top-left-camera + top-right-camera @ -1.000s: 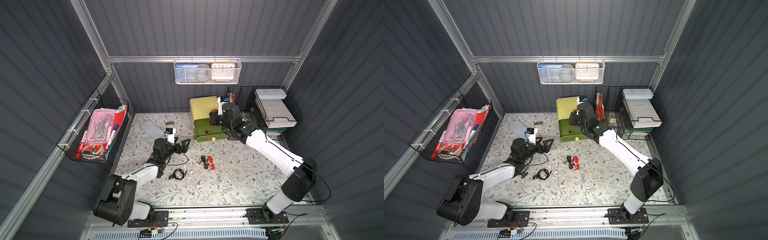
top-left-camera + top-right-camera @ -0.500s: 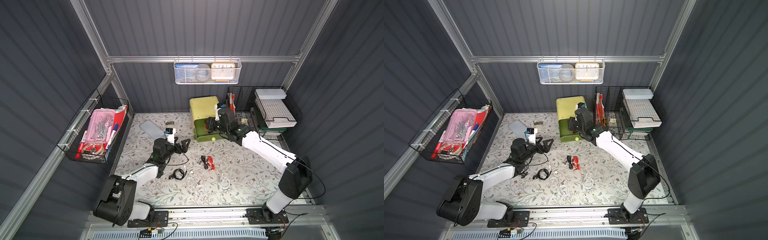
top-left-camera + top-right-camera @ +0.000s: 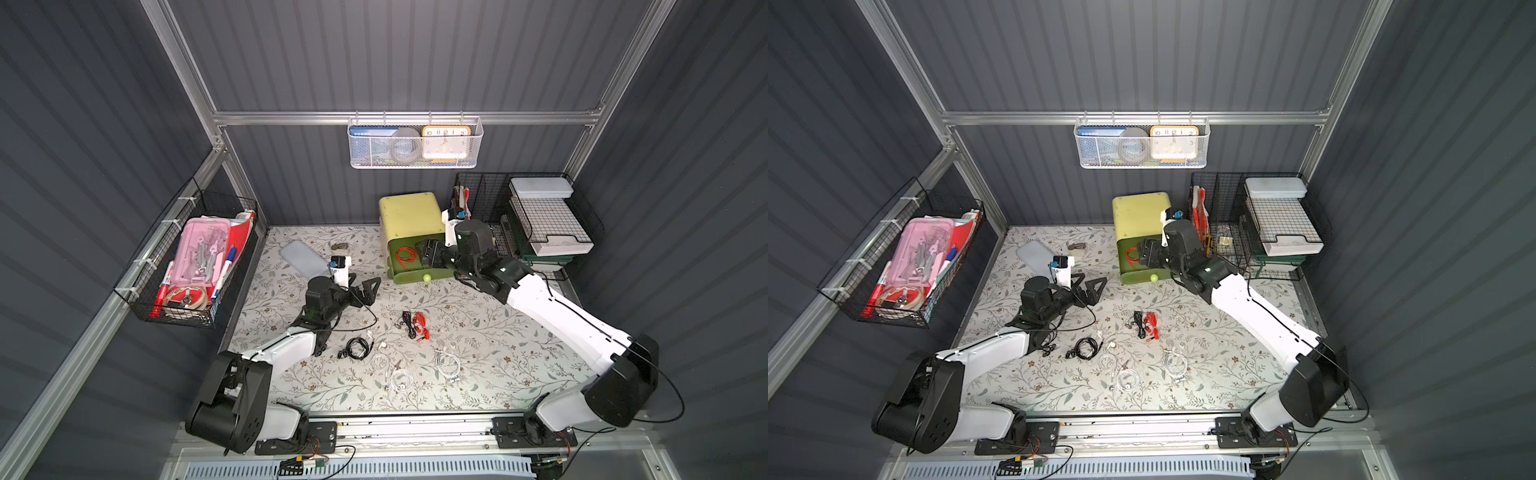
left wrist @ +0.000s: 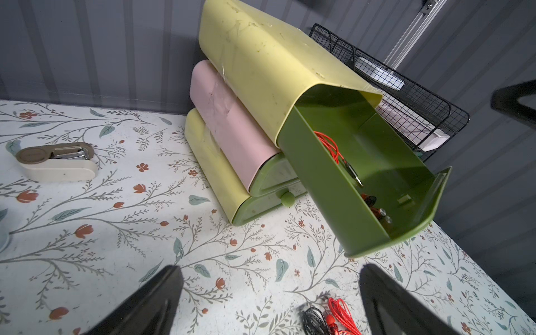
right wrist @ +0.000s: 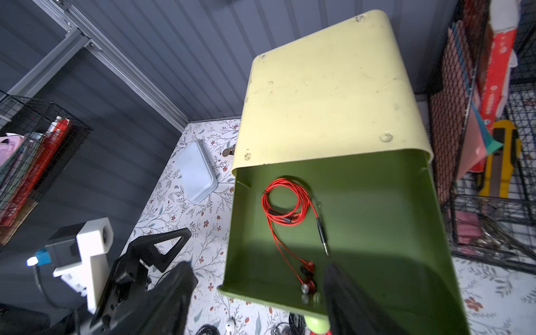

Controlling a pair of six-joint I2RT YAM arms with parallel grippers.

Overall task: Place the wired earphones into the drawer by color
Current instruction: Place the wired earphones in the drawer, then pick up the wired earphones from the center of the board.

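The top green drawer [image 3: 415, 275] of the yellow and pink drawer unit [image 3: 409, 214] is pulled out. A red coil of wired earphones [image 5: 285, 203] lies loose on its floor, also visible in both top views [image 3: 405, 254] [image 3: 1133, 257]. My right gripper [image 5: 258, 269] hovers open just above the drawer's front, holding nothing. On the table lie a black and red tangle [image 3: 415, 324], a black coil [image 3: 357, 348] and white coils [image 3: 401, 379] [image 3: 449, 363]. My left gripper [image 3: 365, 291] stands open above the table, left of the drawer, with nothing between its fingers.
A stapler [image 3: 340, 246] and a pale blue case [image 3: 301, 257] lie at the back left. A wire basket [image 3: 187, 266] hangs on the left wall, a white mesh basket [image 3: 415, 143] on the back wall. Black wire racks [image 3: 540, 220] stand right of the drawer unit.
My right gripper has gone from shut to open over the drawer, and the red earphones now lie free inside it. The left arm has not moved.
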